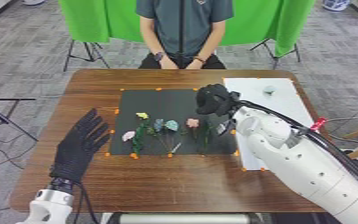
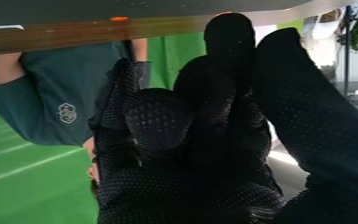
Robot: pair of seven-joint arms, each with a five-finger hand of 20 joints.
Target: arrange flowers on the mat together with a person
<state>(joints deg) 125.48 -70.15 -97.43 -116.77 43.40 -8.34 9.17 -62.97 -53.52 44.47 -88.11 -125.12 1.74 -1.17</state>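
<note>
I work over the brown table (image 1: pixel 193 190), which spans both arms' reach. The black mat (image 1: pixel 162 97) sits centrally, presumably for shared access by robot and person. The white sheet (image 1: pixel 286 112), right of the mat, probably serves as supply area. My right arm (image 1: pixel 286 162) enters from the lower right and angles inward, its wrist near the mat's right edge. The left hand (image 1: pixel 76 150) is wide, fingers straight, beside the mat's left edge, likely parked to keep the work area free. The right hand (image 1: pixel 213 100) is narrow, fingers curled and grasping nothing, over the mat's far right part. On the mat, the yellow flower (image 1: pixel 143 115), pink flower (image 1: pixel 128 135), blue flowers (image 1: pixel 171 125) and peach flower (image 1: pixel 192 122) lie with heads spread, presumably for a fanned bouquet. The pale flower (image 1: pixel 270 90) lies on the sheet's far part.
</note>
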